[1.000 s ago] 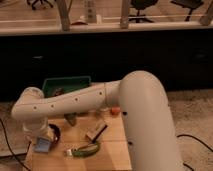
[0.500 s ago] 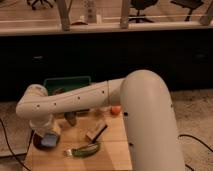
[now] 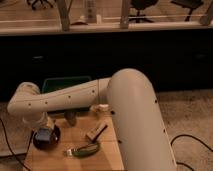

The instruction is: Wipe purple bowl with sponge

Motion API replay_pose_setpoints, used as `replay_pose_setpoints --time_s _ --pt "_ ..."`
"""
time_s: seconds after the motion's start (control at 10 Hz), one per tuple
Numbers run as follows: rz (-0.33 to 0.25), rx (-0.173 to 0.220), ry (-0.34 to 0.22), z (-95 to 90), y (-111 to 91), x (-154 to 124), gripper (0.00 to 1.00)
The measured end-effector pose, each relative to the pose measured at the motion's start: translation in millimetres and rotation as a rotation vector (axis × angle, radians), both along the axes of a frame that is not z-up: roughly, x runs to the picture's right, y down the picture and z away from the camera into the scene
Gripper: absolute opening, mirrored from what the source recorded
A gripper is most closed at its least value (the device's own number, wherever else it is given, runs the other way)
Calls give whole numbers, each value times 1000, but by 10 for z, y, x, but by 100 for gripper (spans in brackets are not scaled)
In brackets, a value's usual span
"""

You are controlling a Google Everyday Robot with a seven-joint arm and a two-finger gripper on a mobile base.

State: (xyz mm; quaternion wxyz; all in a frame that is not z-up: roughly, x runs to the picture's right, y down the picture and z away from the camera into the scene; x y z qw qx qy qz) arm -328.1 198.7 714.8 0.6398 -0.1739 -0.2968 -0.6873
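Note:
The purple bowl [image 3: 48, 139] sits at the left edge of the wooden table [image 3: 107, 159]. A blue-grey block at the end of my gripper is over the bowl. My gripper [image 3: 42, 123] hangs at the end of the white arm, directly over the bowl's back left rim. The arm's wrist covers most of the gripper, and I cannot tell whether it holds the sponge.
A green rectangular tray [image 3: 61, 82] stands at the back, partly behind the arm. A dark cup [image 3: 71, 119], a tan-and-black block [image 3: 96, 132] and a green curved strip [image 3: 85, 149] lie right of the bowl. The big white forearm [image 3: 135, 115] covers the table's right side.
The wrist has moved a little sideways over the bowl, so more of the dark bowl and the blue-grey block over it now shows. The other objects have not moved.

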Motion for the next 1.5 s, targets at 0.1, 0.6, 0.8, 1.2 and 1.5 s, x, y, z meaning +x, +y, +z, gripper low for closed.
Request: replay_pose_setpoints --time_s 0.1,0.6,0.8,1.2,1.5 --pt "-8 1 -17 14 3 -56 0" --pt "-20 -6 -43 9 43 -114 0" --pt "-18 -6 -41 14 37 -104 0" --pt "-19 -7 -41 12 40 -105 0" --pt "-18 -7 -41 13 40 -101 0"
